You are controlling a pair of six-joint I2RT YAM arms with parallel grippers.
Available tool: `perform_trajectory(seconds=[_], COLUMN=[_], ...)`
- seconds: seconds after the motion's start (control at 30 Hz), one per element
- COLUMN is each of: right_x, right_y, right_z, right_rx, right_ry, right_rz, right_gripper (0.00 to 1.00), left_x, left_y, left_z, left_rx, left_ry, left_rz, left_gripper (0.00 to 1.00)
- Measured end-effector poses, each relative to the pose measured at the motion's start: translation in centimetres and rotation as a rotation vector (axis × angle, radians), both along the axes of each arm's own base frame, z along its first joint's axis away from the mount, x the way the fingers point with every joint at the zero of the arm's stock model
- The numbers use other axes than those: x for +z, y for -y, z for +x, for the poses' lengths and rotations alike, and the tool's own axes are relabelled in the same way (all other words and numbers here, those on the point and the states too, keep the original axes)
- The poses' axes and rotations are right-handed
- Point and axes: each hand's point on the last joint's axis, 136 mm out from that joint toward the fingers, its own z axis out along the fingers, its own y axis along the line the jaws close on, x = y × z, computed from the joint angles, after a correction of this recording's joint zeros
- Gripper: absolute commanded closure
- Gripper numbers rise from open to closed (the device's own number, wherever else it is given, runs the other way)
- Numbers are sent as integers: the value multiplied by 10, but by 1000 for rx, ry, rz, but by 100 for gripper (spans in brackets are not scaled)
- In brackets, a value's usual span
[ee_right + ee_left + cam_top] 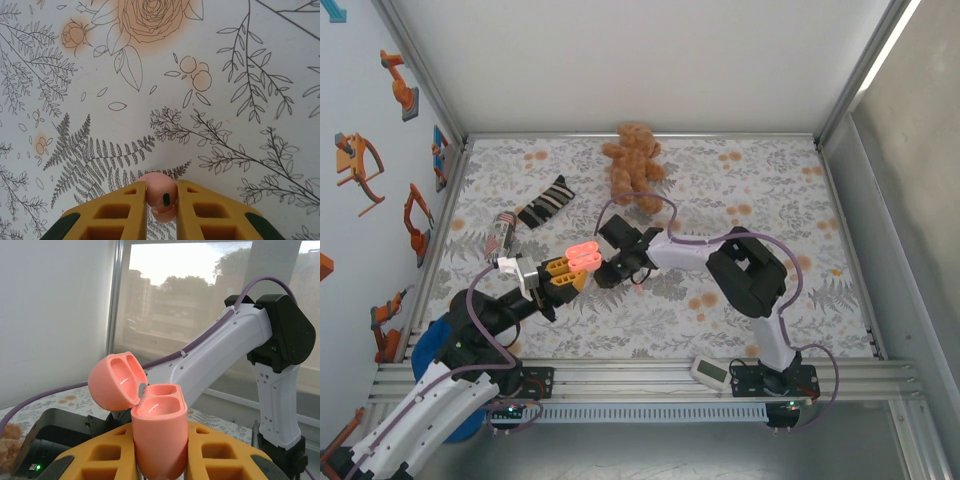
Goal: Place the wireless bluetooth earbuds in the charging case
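Note:
My left gripper [160,442] is shut on a salmon-pink charging case [161,427], which stands upright between the yellow fingers [107,452]. Its lid [112,382] is hinged open to the left, and both wells look empty. In the top view the charging case [583,255] sits raised over the middle-left of the mat. My right gripper [161,200] is part open over a salmon-pink earbud [160,190] with a small dark mark, lying on the floral mat [165,75]. In the top view the right gripper [610,272] is just right of the case.
A brown teddy bear [634,165] lies at the back centre. A striped black cloth [547,202] and a small cylindrical object [500,230] are at the back left. A white device [710,371] rests on the front rail. The right arm's white link [220,345] stretches behind the case.

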Motion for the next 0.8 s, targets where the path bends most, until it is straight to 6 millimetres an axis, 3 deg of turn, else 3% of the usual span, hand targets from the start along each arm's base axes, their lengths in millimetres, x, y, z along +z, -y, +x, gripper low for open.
perform_trajectory(seconds=[0.13,0.43,0.8], right_x=[15,75,148], right_y=[6,23,62], right_z=[1,5,9], right_rx=[-1,-24,-86], right_ry=[43,194,401], right_rz=[9,64,92], right_gripper=[81,81,82], left_x=[-1,-2,-3], left_y=[0,0,-1], left_z=[0,1,2], left_rx=[0,3,11], left_ry=[-4,-9,-13], left_rz=[3,6,8], left_gripper=[100,100,100])
